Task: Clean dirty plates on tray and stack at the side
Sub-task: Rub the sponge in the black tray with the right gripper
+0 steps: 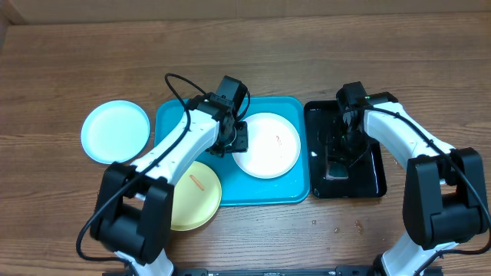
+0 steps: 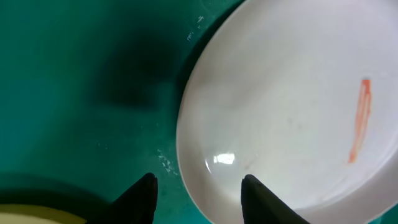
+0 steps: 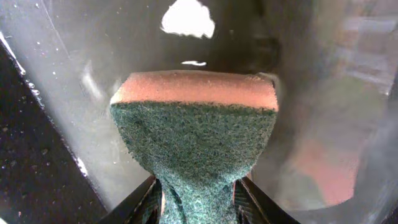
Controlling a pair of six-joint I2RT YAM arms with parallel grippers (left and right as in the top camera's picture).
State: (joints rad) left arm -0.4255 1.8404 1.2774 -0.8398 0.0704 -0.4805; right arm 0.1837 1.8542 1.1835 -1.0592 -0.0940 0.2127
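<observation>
1. Your left gripper (image 2: 199, 182) has its fingers (image 2: 140, 202) spread partway. One tip is over the tray (image 2: 62, 62) floor and the other over the white plate (image 2: 280, 93), so the plate's 9 o'clock rim lies between them. I can't tell whether either tip touches the rim.
2. Your left arm (image 1: 176, 146) reaches from the 7 o'clock side up across the tray, with the wrist pitched down at the plate's 9 o'clock edge.
3. Your right gripper (image 3: 196, 194) is pinching a sponge (image 3: 193, 124). The fingers (image 3: 140, 200) squeeze its green scrub side into a narrow waist, and the orange foam edge faces away from the wrist.
4. Your right arm (image 1: 399, 130) bends in from 3 o'clock, with the wrist pointing down over the black tray (image 1: 376, 184).
5. The white plate sits flat in the tray's 3 o'clock half and has an orange smear (image 2: 359, 118) on it.
6. The yellow-green plate (image 1: 196, 195) is at the tray's 7 o'clock corner, overlapping the rim, and also has an orange mark.
7. The mint-blue plate (image 1: 115, 132) lies on the table (image 1: 61, 61) at 9 o'clock of the tray, just beside it.
8. The black tray is just beside the turquoise tray at 3 o'clock.
</observation>
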